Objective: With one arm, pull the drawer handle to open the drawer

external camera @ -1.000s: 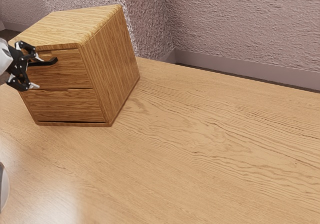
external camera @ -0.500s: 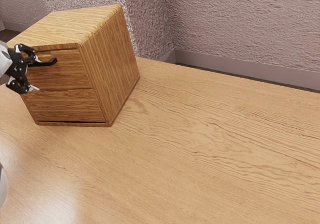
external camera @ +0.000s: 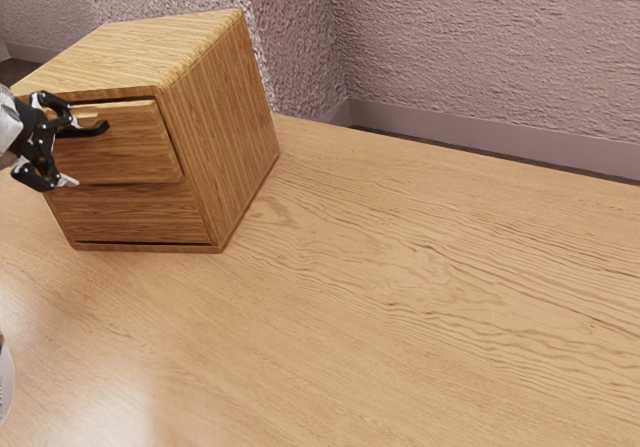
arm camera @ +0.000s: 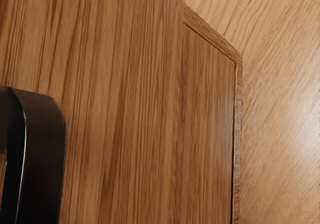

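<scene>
Exterior view: the claw is standing wide, with the handle lying between its fingers, apparently hooked rather than clamped. The top drawer is sitting slightly out of the cabinet. We're judging this as mid-pull. The next move is calling for a straight outward draw without the handle slipping out.

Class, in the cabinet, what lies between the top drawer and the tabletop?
The lower drawer, flush in the cabinet, sits between the top drawer and the table; the exterior view shows it.

Claw at exterior view's left edge, fingers spread.
</scene>
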Controlling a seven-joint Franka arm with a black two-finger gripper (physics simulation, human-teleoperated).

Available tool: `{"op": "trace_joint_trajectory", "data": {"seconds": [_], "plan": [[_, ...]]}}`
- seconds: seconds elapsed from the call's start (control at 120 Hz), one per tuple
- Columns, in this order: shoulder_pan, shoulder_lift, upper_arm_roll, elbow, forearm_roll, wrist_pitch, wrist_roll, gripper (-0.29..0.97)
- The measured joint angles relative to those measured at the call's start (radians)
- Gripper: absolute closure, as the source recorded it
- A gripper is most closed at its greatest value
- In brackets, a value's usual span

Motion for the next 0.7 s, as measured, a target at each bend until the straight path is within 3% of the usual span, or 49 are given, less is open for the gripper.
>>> {"op": "trace_joint_trajectory", "data": {"seconds": [0.7], "plan": [[-0.151, 0.027, 0.150, -0.060, -0.001, -0.012, 0.004, 0.01]]}}
